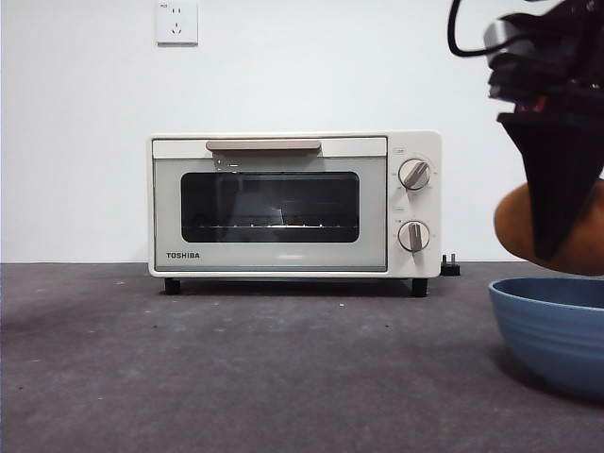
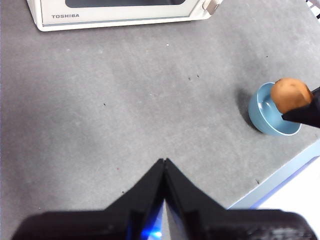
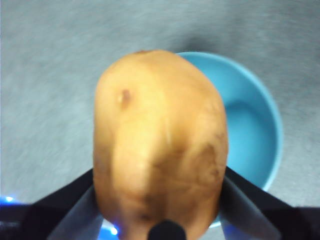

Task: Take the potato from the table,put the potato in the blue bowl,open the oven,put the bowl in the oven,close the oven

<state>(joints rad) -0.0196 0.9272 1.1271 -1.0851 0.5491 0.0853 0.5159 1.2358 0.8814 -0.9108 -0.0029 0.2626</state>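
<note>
While the left gripper [image 2: 164, 162] waits over the worktop [image 2: 125, 110] with fingers together, the right gripper [image 3: 159, 200] clamps the potato [image 3: 160, 145] between its fingers, held above the blue bowl [image 1: 552, 330].

A white wall socket [image 1: 176, 22] sat high on the plain white wall [image 1: 75, 142], above and slightly left of centre. A small black plug [image 1: 451, 265] rested low against that wall, farther right.
</note>
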